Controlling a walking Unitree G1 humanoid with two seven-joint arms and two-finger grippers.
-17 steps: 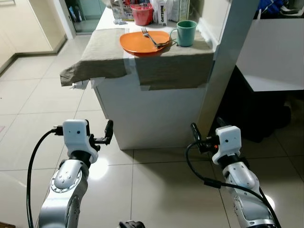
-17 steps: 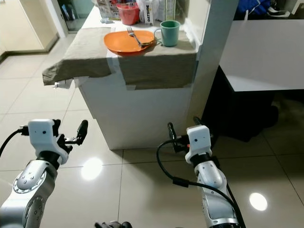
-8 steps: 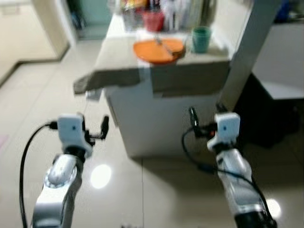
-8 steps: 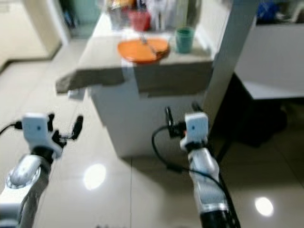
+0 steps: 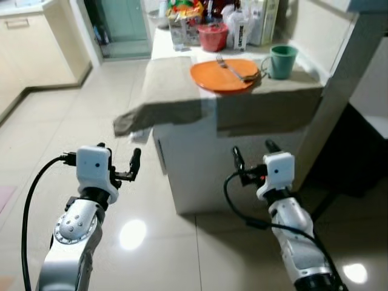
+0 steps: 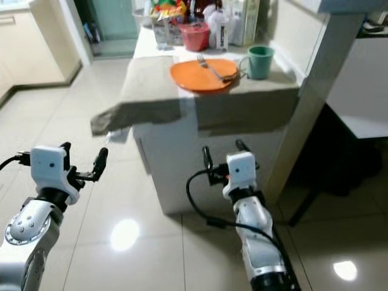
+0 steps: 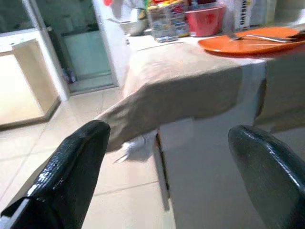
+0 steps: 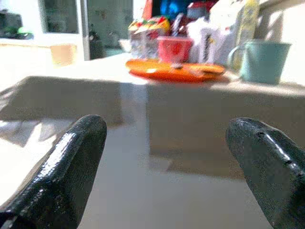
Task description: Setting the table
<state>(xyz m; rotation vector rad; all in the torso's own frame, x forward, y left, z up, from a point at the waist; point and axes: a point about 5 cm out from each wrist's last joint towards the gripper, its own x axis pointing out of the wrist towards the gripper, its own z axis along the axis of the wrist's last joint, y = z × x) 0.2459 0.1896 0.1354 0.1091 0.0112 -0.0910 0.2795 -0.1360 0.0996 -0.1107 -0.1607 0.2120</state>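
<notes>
From the head camera, a white counter (image 5: 242, 176) stands ahead, its near end draped with a grey-brown cloth (image 5: 176, 100) whose corner hangs off the left edge. An orange plate (image 5: 223, 76) sits on the cloth by the near edge, a fork (image 5: 233, 68) lying across it, and a green mug (image 5: 282, 61) stands just beside the plate toward the right edge. Behind them, a red bowl (image 5: 213, 36) and cartons (image 5: 257, 21) crowd the far end. The left hand (image 5: 118, 162) and right hand (image 5: 253, 159) hover at about counter-top height, short of the counter, fingers spread and holding nothing.

The left wrist camera looks between parted black fingers (image 7: 71, 176) at the hanging cloth (image 7: 186, 88) and plate (image 7: 252, 43).

The right wrist camera, also through wide-apart fingers (image 8: 62, 167), shows the plate (image 8: 174, 70) and mug (image 8: 262, 61) on the counter edge.
</notes>
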